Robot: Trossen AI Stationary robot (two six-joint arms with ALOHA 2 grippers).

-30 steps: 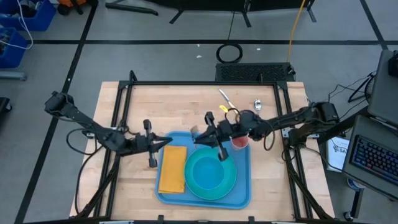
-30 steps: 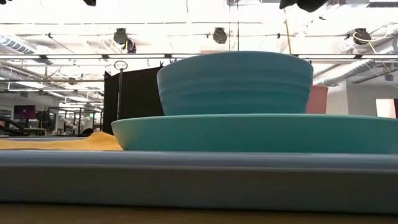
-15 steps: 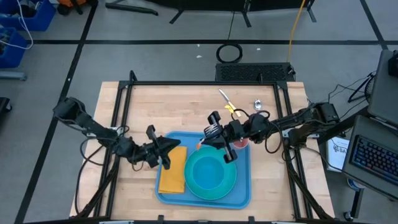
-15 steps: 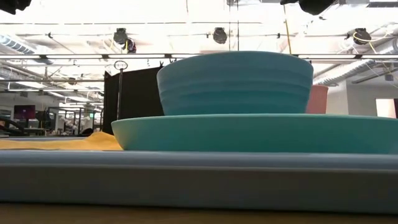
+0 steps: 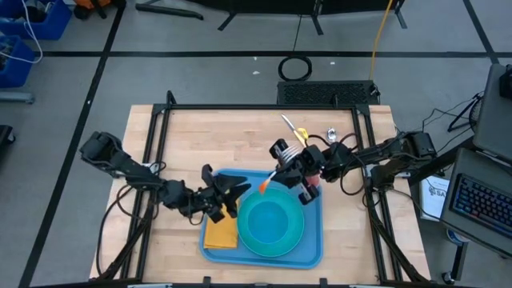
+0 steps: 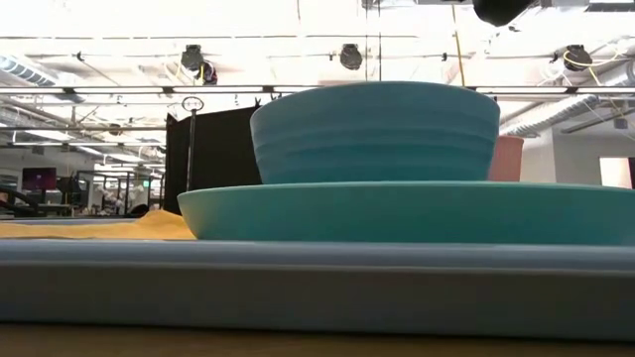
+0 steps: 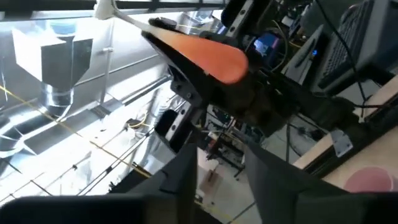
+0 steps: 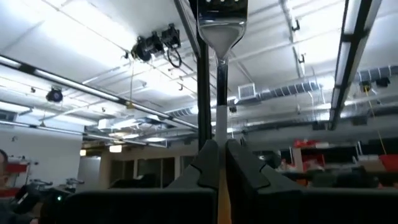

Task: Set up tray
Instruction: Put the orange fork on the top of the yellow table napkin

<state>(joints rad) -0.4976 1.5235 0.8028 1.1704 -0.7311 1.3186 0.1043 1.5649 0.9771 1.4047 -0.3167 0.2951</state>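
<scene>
Tray [image 5: 312, 240] sits at the near middle of the wooden table [image 5: 184, 144], on a grey floor with dark lines. It carries one turquoise plate [image 5: 298, 238], one bowl [image 5: 268, 224], one yellow napkin [image 5: 218, 234] on its left and one pink cup [image 5: 310, 186] at its far right. The left gripper [image 5: 234, 196] hovers over the napkin, fingers spread and empty. The right gripper [image 5: 278, 170] clamps one orange-handled fork [image 5: 265, 185]. Farther off lie two small utensils [image 5: 293, 130].

From table height, the tray's rim [image 6: 298, 288], plate [image 6: 397, 213], bowl [image 6: 377, 134], napkin [image 6: 99, 230] and cup [image 6: 507, 159] stand before a lit workshop.

The left wrist sees parted fingers [image 7: 267, 180] and the fork [image 7: 205, 53].

The right wrist shows fingers [image 8: 205, 165] pinching the fork [image 8: 221, 25].
</scene>
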